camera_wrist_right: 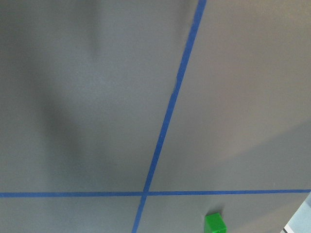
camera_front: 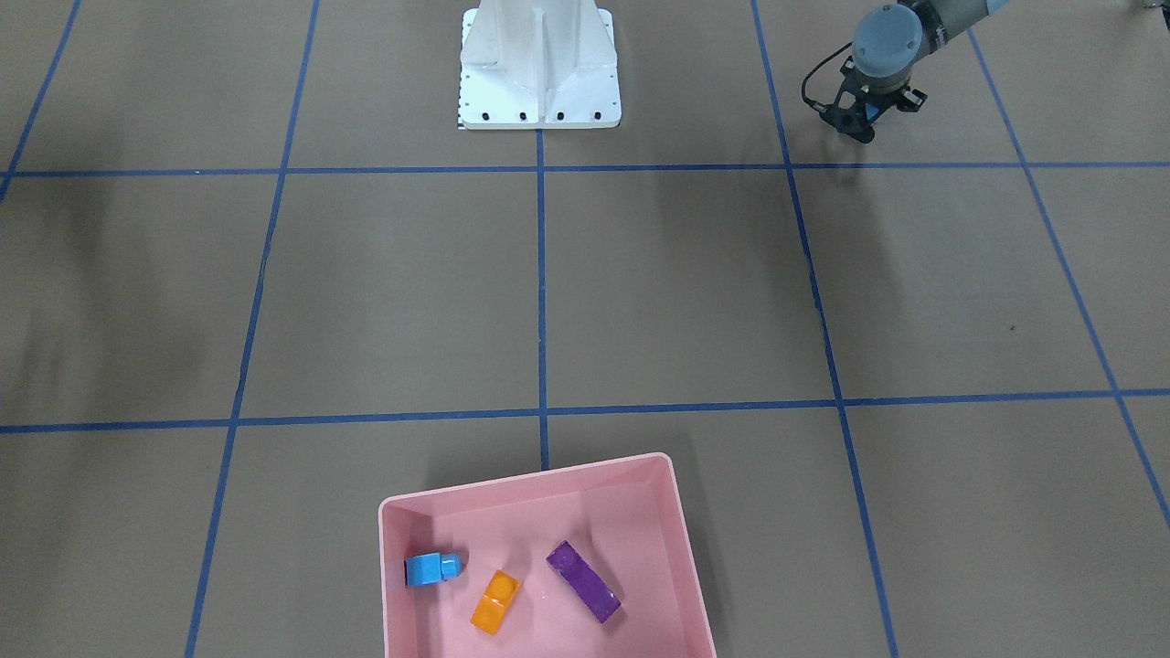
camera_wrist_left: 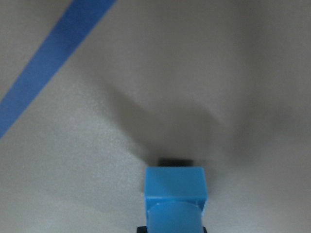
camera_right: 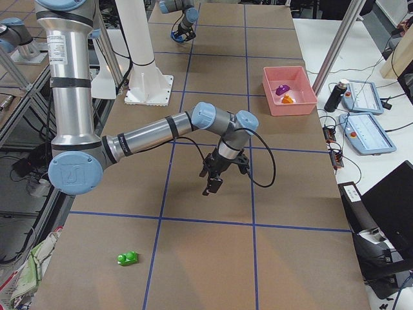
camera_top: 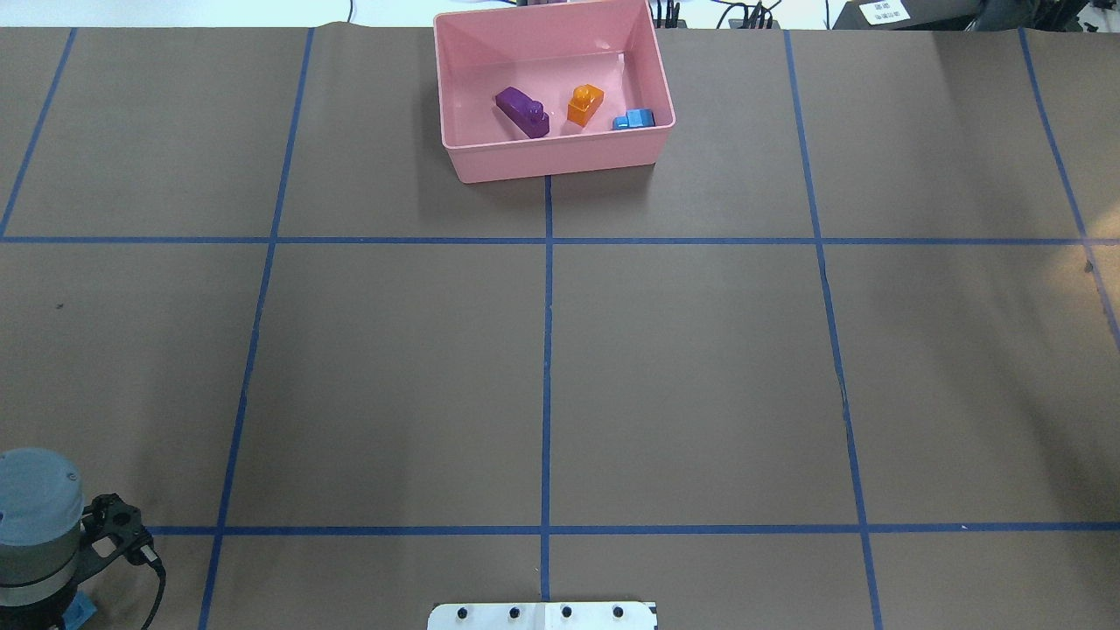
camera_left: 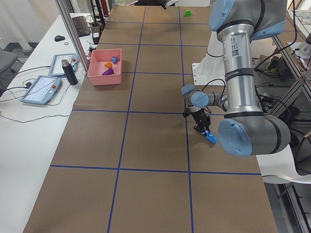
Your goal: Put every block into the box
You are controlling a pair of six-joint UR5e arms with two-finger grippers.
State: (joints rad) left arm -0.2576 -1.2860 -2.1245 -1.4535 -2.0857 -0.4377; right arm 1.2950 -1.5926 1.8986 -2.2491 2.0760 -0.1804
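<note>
The pink box [camera_front: 526, 481] stands at the table's far edge and holds a purple block [camera_front: 583, 581], an orange block [camera_front: 495, 601] and a small blue block [camera_front: 430, 568]. My left gripper [camera_left: 203, 130] is down at the table by the robot's base, shut on the long blue block [camera_wrist_left: 175, 187], which rests on or just above the paper. A small green block [camera_right: 128, 258] lies alone on the table at the right end. My right gripper [camera_right: 213, 182] hangs above the table, well short of the green block; it is open.
The white robot base [camera_front: 539, 64] stands at the middle of the near edge. Blue tape lines divide the brown table into squares. A side table beyond the box carries tablets [camera_left: 41, 90] and a dark bottle [camera_left: 67, 72].
</note>
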